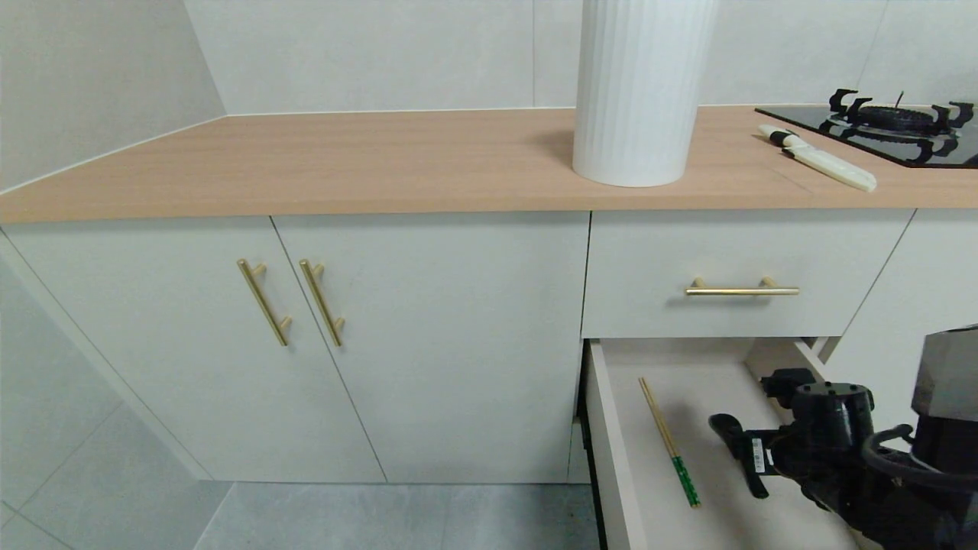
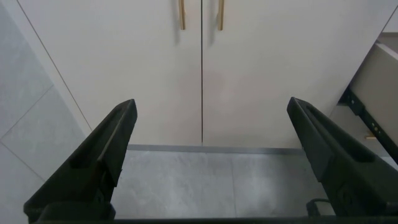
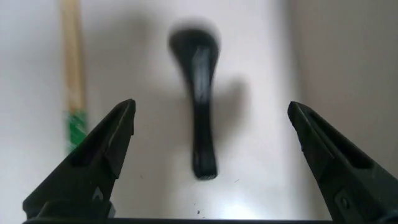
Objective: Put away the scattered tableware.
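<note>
Countertop (image 1: pixel 344 164): runs above the open drawer (image 1: pixel 603 428). Double cabinet doors (image 1: pixel 428 344): shut, to the left of the drawer.

White ribbed cylinder (image 1: pixel 638 92): upright on the countertop, above the drawer's left end.

Right gripper (image 3: pixel 211 112): hangs over the drawer's inside, fingers spread wide, holding nothing.

Left gripper (image 2: pixel 211 109): low, to the left of the drawer, facing the cabinet doors. Fingers likewise wide apart and empty.

Knife (image 1: pixel 817 158): white, lying flat on the countertop, above the drawer and toward its right.

Chopsticks (image 1: pixel 668 443): a pair lying inside the drawer, near its left wall.

Black spoon (image 3: pixel 200 106): inside the drawer, just beside the chopsticks, directly beneath the right gripper. Blurred, so resting or dropping cannot be told.

Progress, as judged: chopsticks and spoon are in. The knife looks like the one piece left out, and the drawer is not yet shut
</note>
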